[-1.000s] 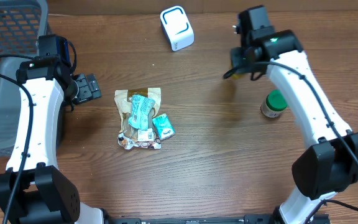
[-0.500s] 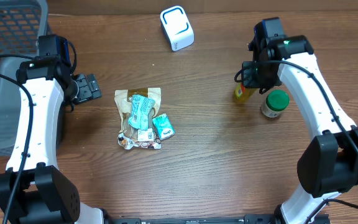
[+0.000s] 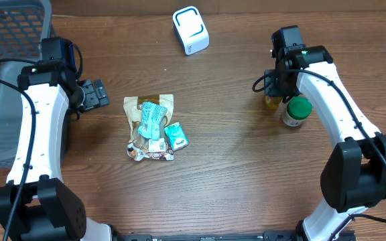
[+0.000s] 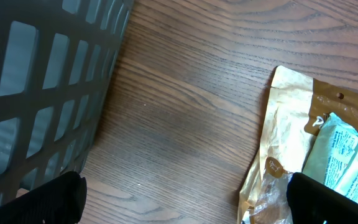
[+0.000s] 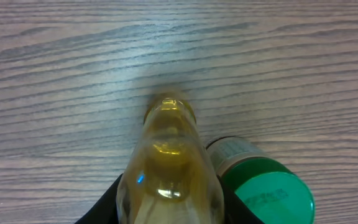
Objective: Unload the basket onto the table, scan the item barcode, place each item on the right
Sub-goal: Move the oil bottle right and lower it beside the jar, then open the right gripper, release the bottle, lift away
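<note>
— Where is the bottle (image 3: 271,101) now?
— Toward the right edge of the bench (image 3: 233,181), clamped in the right fingers (image 5: 104,208). It is yellow and see-through, and it is just beside a jar (image 3: 296,111) with a green lid. Whether its lower end touches the wood, I cannot tell.
— And the scanner (image 3: 190,30)?
— White, near the far edge, well apart from the bottle.
— The other arm?
— The left fingers (image 4: 45,202) are spread wide with nothing between them, near the grey basket (image 3: 5,67) at the far left corner. A pile of snack packets (image 3: 154,127) lies left of the middle.
</note>
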`<state>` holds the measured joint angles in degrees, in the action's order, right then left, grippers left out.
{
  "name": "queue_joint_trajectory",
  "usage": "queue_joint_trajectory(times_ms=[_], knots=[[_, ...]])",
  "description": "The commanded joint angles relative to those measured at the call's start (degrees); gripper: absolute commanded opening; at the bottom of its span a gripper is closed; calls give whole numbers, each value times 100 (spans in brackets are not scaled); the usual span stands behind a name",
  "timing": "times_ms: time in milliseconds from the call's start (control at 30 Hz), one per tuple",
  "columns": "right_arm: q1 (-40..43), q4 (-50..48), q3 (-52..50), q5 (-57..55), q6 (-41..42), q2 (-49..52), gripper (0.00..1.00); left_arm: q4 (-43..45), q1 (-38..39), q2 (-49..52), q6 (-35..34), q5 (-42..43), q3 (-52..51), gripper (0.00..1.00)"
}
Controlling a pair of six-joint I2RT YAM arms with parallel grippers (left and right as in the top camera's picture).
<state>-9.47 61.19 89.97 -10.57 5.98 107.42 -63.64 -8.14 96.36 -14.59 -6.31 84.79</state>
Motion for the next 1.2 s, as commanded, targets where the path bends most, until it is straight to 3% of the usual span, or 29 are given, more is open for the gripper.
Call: queue_joint_trajectory(times_ms=[0, 100, 267, 667, 767, 967, 1167], knots=[[-9, -72, -2, -140, 24, -90, 19, 0, -9, -90, 66, -72, 114, 99], [-9, -68, -2, -140, 24, -90, 27, 0, -9, -90, 68, -72, 114, 99], [-9, -57, -2, -136, 26, -90, 29, 0, -9, -90, 66, -72, 114, 100], [-9, 0, -2, -74, 24, -90, 52, 0, -9, -90, 68, -72, 114, 100], [-9, -2, -2, -76, 24, -90, 66, 0, -9, -90, 68, -72, 114, 99], [-9, -63, -2, -101, 22, -90, 79, 0, -9, -90, 68, -72, 114, 99], [-9, -564, -2, -105, 20, -90, 82, 0, -9, -90, 66, -72, 114, 100]])
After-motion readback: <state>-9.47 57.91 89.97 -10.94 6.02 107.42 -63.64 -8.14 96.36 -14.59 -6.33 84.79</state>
